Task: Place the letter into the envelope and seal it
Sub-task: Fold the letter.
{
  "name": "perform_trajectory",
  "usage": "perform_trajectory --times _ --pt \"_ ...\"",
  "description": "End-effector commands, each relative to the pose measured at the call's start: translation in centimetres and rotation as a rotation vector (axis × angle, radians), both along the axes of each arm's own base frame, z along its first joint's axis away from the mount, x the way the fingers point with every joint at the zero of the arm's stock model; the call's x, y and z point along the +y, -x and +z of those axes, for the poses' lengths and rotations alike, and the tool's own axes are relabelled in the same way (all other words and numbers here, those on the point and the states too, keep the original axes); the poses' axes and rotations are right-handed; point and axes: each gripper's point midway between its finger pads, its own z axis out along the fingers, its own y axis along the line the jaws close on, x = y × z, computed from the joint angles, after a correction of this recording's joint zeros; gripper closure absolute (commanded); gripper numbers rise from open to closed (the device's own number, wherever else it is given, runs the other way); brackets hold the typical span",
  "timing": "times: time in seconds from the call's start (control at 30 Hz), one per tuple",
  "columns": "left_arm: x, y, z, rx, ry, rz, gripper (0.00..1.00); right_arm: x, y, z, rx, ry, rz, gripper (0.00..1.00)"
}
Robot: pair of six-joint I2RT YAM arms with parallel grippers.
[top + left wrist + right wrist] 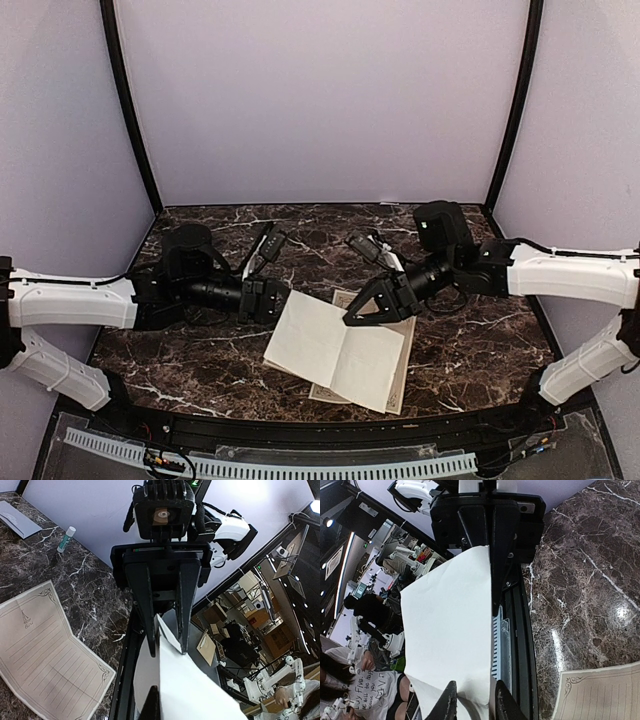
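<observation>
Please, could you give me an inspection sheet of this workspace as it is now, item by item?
Surface: dark marble table, glossy.
Job's things: one letter sheet held up, plain side up; a second ruled sheet flat on the table; envelope lying apart.
Clutter: small white tube near the envelope.
Hands: left hand shut on the held sheet's corner; right hand open around its edge.
Cables: black cable along the right arm.
Surroundings: pale walls; people beyond the front edge.
</observation>
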Motion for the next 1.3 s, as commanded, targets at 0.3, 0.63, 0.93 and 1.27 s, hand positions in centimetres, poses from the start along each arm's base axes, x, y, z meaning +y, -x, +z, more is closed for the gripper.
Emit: perform_trajectory --times 0.3,0.63,0.93,1.27 --pt "0.3 0.3 1.7 -0.064 -0.001 -0.012 0.84 0.6 0.5 1.5 -0.039 -0.049 0.026 1.00" --pt "6.4 -2.0 1.9 -0.088 -0.094 0.289 0.24 0.8 -0.7 1.6 -0.090 -0.037 -0.050 1.00" --pt "7.2 -2.5 5.7 -0.119 -0.045 0.331 0.11 1.3 -0.2 2.1 -0.080 -0.057 -0.008 1.00" --pt "3.0 -2.1 3.7 -0.066 -0.040 0.116 0.12 1.7 2.0 4.1 -0.102 -0.117 0.086 1.00"
